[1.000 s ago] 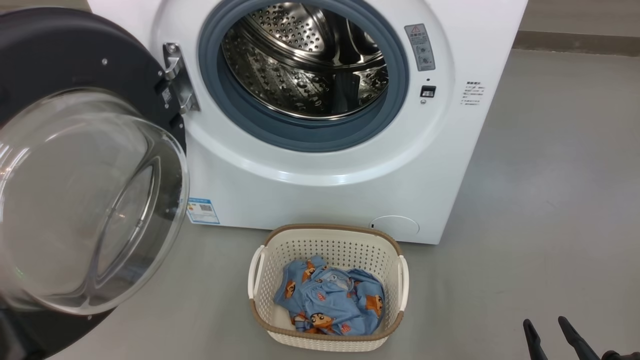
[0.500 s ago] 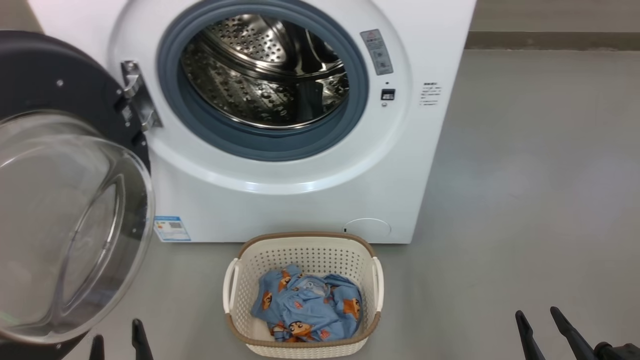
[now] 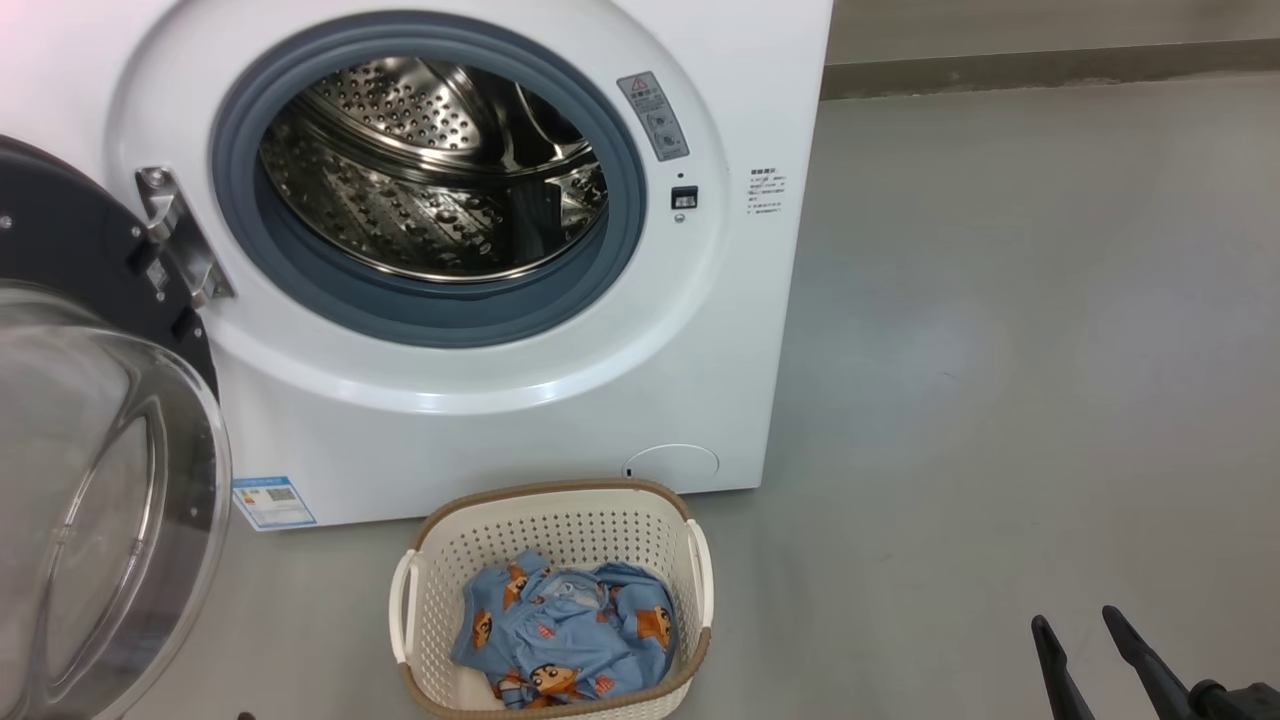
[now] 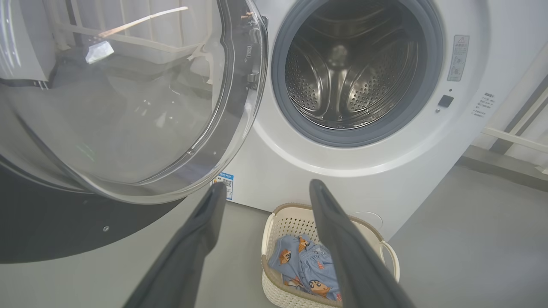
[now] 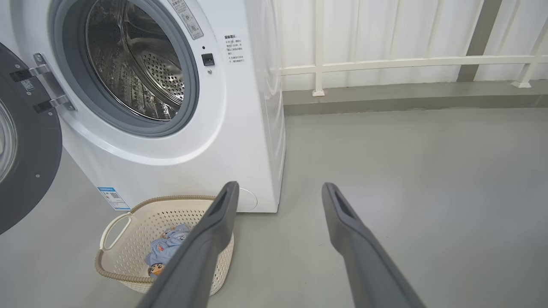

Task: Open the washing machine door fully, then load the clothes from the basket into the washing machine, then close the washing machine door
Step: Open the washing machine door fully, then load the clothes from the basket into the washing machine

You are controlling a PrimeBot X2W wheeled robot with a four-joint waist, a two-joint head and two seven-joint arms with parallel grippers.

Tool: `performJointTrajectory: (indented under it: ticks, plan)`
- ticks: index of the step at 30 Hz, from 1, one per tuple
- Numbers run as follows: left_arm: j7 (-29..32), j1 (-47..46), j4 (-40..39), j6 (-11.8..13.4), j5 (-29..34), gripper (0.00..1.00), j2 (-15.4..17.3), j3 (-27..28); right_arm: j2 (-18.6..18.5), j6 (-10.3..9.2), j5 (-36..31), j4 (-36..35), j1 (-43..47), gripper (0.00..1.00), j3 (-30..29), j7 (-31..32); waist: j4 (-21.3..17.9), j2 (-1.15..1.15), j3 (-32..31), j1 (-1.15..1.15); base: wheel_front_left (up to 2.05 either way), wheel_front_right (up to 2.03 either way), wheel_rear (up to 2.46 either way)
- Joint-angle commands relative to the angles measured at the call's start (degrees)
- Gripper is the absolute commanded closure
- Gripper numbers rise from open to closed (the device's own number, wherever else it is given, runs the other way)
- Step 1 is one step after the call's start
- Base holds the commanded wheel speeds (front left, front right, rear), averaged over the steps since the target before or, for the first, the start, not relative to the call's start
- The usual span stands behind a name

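Note:
The washing machine (image 3: 500,420) stands with its steel drum (image 3: 430,170) exposed. The washing machine door (image 3: 90,480) hangs swung wide open on the left, glass bowl toward me. On the floor in front sits the basket (image 3: 560,530) holding the clothes (image 3: 560,640), a blue bundle. My right gripper (image 3: 1075,620) is open at the lower right, well to the right of the basket and holding nothing. In the left wrist view my left gripper (image 4: 267,186) is open and empty, above the floor, with the door (image 4: 128,107) to its left and the basket (image 4: 291,224) beyond its fingers.
Bare grey floor (image 3: 1000,350) stretches to the right of the machine. A white railing (image 5: 385,64) on a low kerb runs along the back wall. The open door juts out over the floor at the left.
The head camera has swung, so machine, door and basket sit further left in the picture. The left fingertips seen at the bottom edge half a second ago have slipped out of frame. Both grippers remain open.

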Motion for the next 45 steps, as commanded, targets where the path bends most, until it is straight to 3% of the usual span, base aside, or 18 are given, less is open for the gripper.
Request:
performJointTrajectory:
  ticks: [1,12,45]
  plan:
    - [-0.37,-0.77,-0.86,-0.22,0.13,0.00,0.17,2.35,-1.31,0.09,-0.33,-1.64,-1.34,0.00,0.84,-0.69,-0.33,0.00,-0.10,0.00,0.00,0.00,0.00]
    - [-0.38,-0.60,-0.31,0.24,1.03,0.00,0.17,4.03,-1.19,0.09,-0.62,-1.93,-0.83,0.00,0.56,-0.69,-0.19,0.00,-0.37,0.00,0.00,0.00,0.00]
    - [-0.38,1.17,-0.83,0.11,3.26,0.00,0.17,1.42,-1.57,0.09,-0.88,-0.88,-1.73,0.00,3.27,-0.69,2.87,0.00,-1.76,0.00,0.00,0.00,0.00]
